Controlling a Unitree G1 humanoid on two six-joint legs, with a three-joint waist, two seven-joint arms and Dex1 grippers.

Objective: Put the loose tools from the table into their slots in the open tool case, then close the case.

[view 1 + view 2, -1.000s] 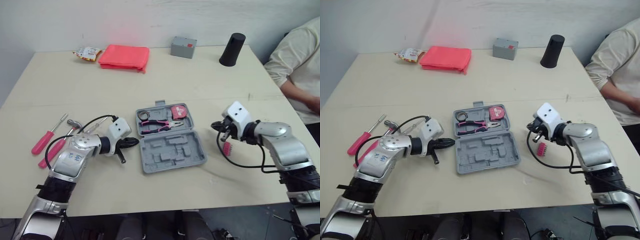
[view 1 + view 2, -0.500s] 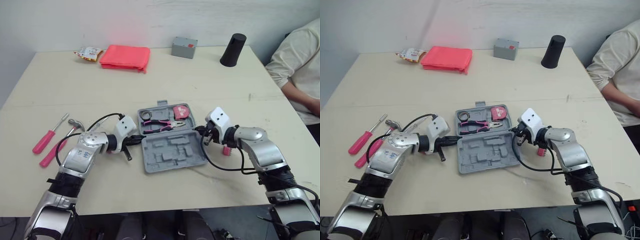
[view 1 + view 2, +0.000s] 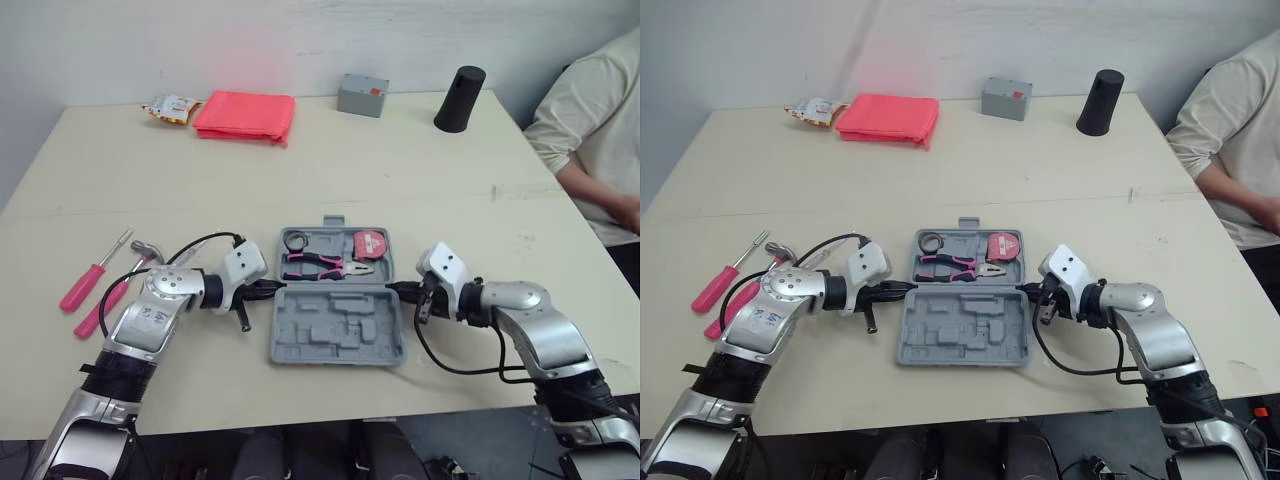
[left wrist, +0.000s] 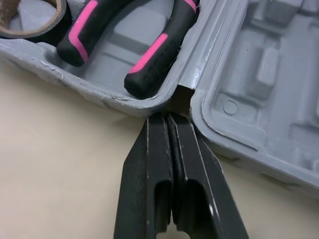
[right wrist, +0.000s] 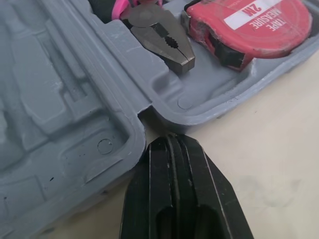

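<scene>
Tool case [image 3: 337,330] just got squared between left claw [image 3: 268,288] and right claw [image 3: 400,290], both closed empty at its hinge ends; screwdriver [image 3: 85,285], hammer [image 3: 90,320] left of it still loose.

The red tape measure [image 5: 251,27] carries a white label reading "2M" and "TAPE MEASURE"

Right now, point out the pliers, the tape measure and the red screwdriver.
pliers [image 3: 315,264]: left eye view, on the pink handles.
tape measure [image 5: 234,37]: right wrist view, on the red casing.
red screwdriver [image 3: 82,285]: left eye view, on the handle.
</scene>
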